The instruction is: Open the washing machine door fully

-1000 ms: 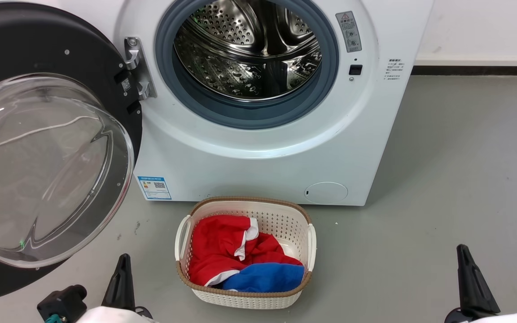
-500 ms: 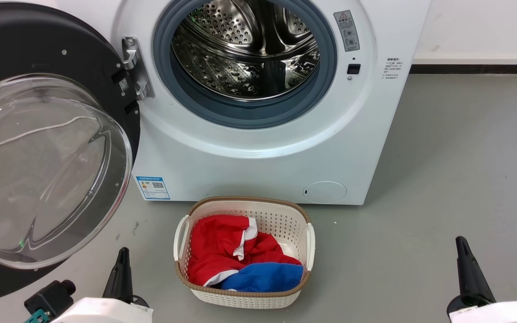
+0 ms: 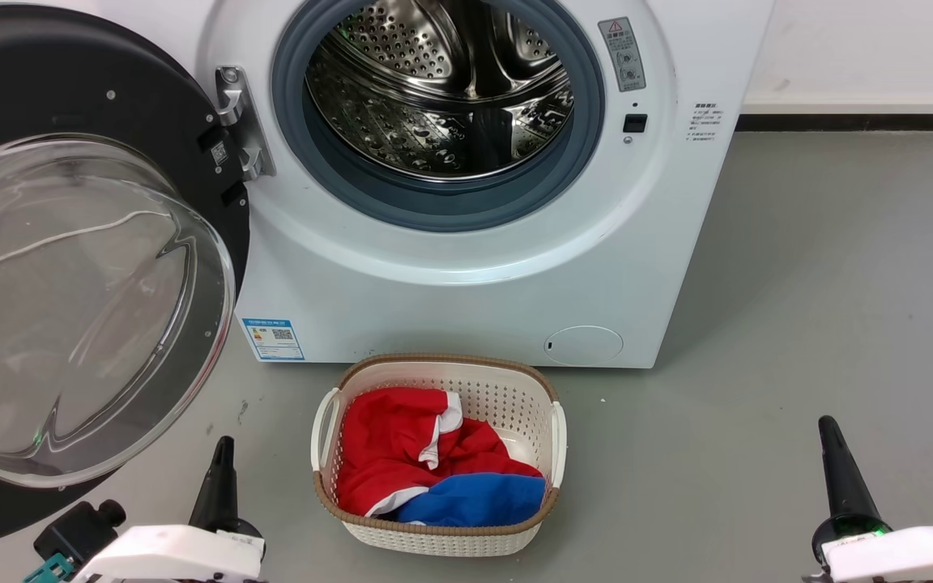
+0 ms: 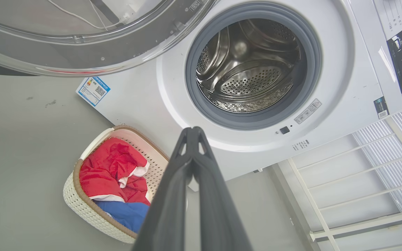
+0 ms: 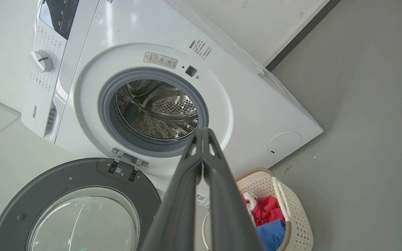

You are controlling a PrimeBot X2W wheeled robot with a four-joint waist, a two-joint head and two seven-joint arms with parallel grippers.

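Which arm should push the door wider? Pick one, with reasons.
Left. The door hangs on the robot's left, close to the left pincer; the right pincer sits far off, past the basket.

Your left gripper (image 4: 193,132) at bottom centre — fingers pressed together, washing machine door (image 4: 82,45) open at upper left, steel drum (image 4: 250,69) exposed ahead of you, basket (image 4: 70,197) with red cloth (image 4: 110,167) at lower left.

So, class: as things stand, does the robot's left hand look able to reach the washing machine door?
Probably yes. The left hand sits low, just right of the washing machine door, which hangs open; only floor lies between them, and the basket stands further right.
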